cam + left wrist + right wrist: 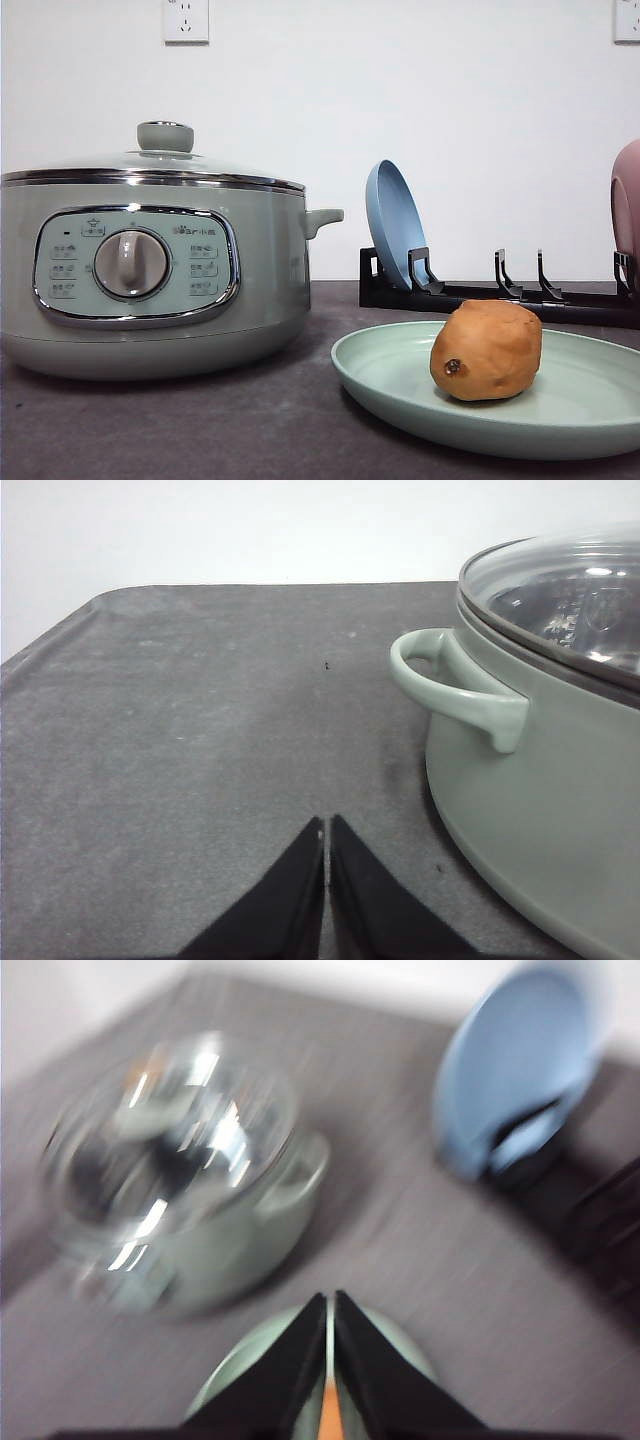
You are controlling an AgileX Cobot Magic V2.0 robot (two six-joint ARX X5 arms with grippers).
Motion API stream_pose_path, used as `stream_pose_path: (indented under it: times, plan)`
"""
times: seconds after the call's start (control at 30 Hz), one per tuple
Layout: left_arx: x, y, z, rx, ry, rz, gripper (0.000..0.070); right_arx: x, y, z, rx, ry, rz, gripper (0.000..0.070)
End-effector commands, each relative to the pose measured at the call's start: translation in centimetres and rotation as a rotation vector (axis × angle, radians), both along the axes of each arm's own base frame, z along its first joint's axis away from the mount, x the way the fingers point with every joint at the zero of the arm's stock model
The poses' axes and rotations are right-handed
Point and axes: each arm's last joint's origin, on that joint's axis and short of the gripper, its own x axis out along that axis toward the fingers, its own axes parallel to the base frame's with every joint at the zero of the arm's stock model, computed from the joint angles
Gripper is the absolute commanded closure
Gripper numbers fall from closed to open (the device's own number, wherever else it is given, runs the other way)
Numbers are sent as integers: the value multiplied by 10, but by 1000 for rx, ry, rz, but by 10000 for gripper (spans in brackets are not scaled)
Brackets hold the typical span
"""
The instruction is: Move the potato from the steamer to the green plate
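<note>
the potato (pixel 487 350) sits on the green plate (pixel 400 385) at lower right of the front view, its dark eye spot facing the camera and its base resting on the plate's shallow floor, well inside the rim. left of it, apart from the plate, stands the steamer (pixel 150 280) with its glass lid (pixel 150 165) seated and knob on top. behind, at centre right, a blue plate (pixel 393 225) leans upright in a black rack (pixel 500 295), with a pink dish (pixel 627 210) at the far right edge.

in the left wrist view the left gripper (pixel 326 880) has its fingers pressed together with nothing between them, low over bare table beside the steamer's side handle (pixel 455 685). in the blurred right wrist view the right gripper (pixel 330 1360) also shows its fingers closed to a thin slit, empty, above the green plate's rim (pixel 235 1370); a sliver of orange at the bottom edge appears to be the potato (pixel 330 1422).

judged from how things lie, the transfer looks done and what remains is a clean retreat. doing that well means lifting the right arm straight up and away from the plate before swinging it, so the closed fingertips do not clip the potato and roll it toward the rim. the left arm should draw back without brushing the handle.
</note>
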Motion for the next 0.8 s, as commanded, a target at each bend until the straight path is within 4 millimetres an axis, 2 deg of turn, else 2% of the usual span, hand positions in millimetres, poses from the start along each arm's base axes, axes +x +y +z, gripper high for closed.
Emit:
stream_pose_path:
  times: [0.0,0.13,0.33,0.57,0.77]
  plan:
    - [1,0,-7,-6,25,3,700,-4,-9,0,7,-95,-57,700]
    - [1,0,-7,-6,25,3,700,-10,-26,-18,16,-238,-220,700]
    - [1,0,-7,-6,25,3,700,-13,-37,-67,15,-394,-353,700]
    - [1,0,-7,-6,25,3,700,-19,-43,-130,5,-443,-463,700]
    - [1,0,-7,-6,25,3,700,-21,-43,-169,1,-434,-484,700]
